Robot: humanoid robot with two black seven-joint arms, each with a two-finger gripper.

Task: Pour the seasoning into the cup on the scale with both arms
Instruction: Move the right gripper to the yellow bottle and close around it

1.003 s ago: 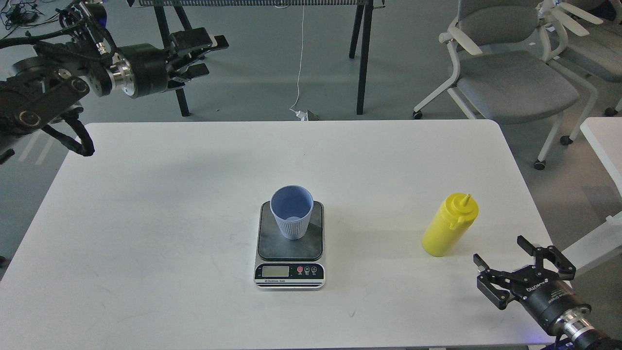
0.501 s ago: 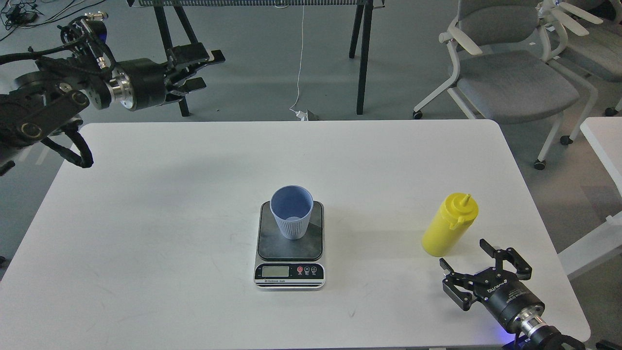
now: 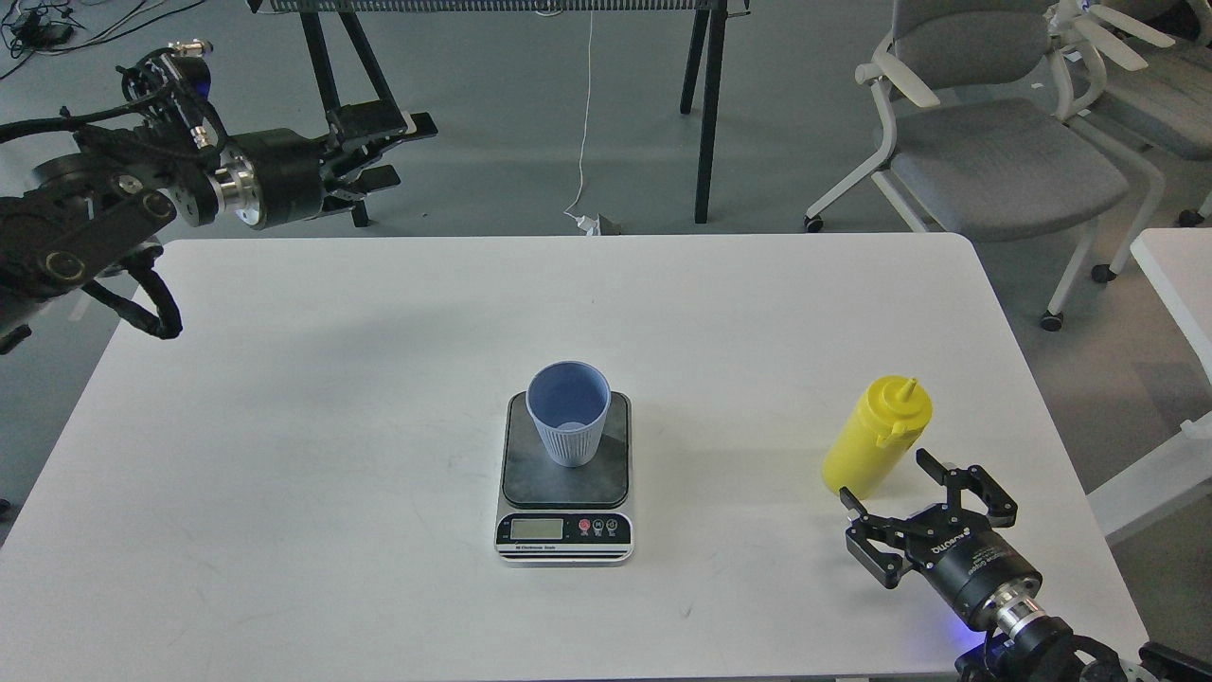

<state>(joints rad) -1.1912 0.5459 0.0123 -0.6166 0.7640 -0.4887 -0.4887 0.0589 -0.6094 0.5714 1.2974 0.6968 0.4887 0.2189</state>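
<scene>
The light-blue ribbed cup (image 3: 568,417) stands upright on the dark platform of the scale (image 3: 565,529) at the table's middle front. The yellow seasoning bottle (image 3: 876,438) stands upright at the right, nozzle up, its small cap hanging at its side. My right gripper (image 3: 885,478) is open and empty, its fingers just short of the bottle's base, near and to the right of it. My left gripper (image 3: 393,150) is open and empty, held high beyond the table's far left corner.
The white table (image 3: 379,360) bears only the scale, cup and bottle. Grey office chairs (image 3: 994,161) stand beyond its far right corner. Black stand legs (image 3: 705,104) rise behind the far edge. A second white table edge (image 3: 1174,275) is at the right.
My right gripper has moved left and forward from the table's right front corner up to the bottle's base. My left gripper has sunk a little.
</scene>
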